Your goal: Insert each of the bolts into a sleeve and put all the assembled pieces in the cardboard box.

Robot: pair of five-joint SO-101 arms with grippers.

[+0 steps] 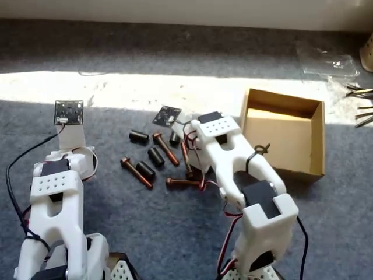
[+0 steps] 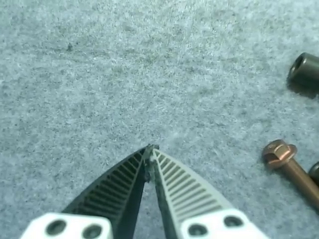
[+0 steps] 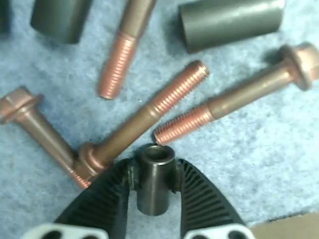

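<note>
Several copper bolts (image 1: 166, 149) and black sleeves (image 1: 155, 156) lie scattered on the grey carpet between the two arms. My right gripper (image 3: 155, 162) is shut on one black sleeve (image 3: 154, 181), on the carpet with its open end facing the bolts. A bolt's threaded tip (image 3: 167, 134) lies just in front of that opening. In the high view the right gripper (image 1: 195, 169) is at the right edge of the pile. My left gripper (image 2: 151, 149) is shut and holds nothing, left of a bolt head (image 2: 279, 152). The open cardboard box (image 1: 284, 97) stands to the right.
A clear plastic bag (image 1: 326, 61) and some tools (image 1: 361, 105) lie at the far right. A sunlit strip crosses the carpet behind the parts. Open carpet lies in front of the pile, between the two arms.
</note>
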